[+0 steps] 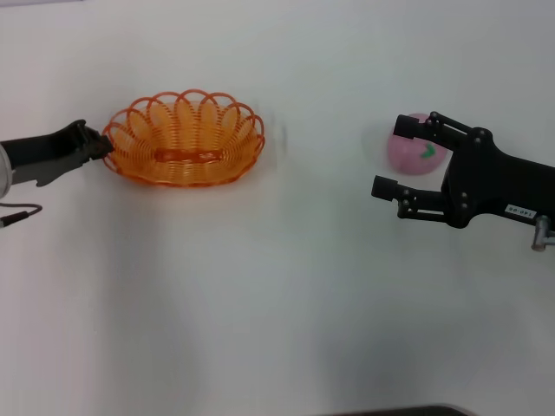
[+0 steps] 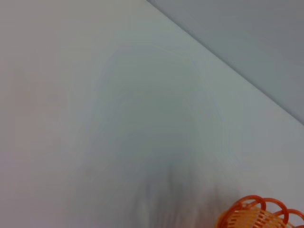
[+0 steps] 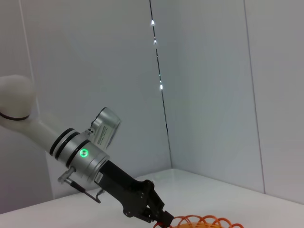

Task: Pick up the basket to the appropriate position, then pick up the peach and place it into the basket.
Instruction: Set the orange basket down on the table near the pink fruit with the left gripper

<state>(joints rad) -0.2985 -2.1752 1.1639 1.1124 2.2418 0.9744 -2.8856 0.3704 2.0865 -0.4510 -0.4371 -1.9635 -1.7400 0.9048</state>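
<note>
The orange wire basket (image 1: pixel 185 139) stands on the white table at the left. My left gripper (image 1: pixel 102 146) is at its left rim and looks shut on the looped edge. The right wrist view shows that gripper (image 3: pixel 156 216) pinched at the basket's rim (image 3: pixel 204 222). A bit of the rim also shows in the left wrist view (image 2: pixel 259 216). The pink peach (image 1: pixel 414 156) with its green leaf mark lies at the right. My right gripper (image 1: pixel 392 158) is open, with one finger on either side of the peach; its upper finger hides some of the peach's upper part.
The white table (image 1: pixel 286 286) stretches between the basket and the peach and toward the front. A dark edge (image 1: pixel 399 411) shows at the table's front. A grey wall (image 3: pixel 213 95) stands behind the table.
</note>
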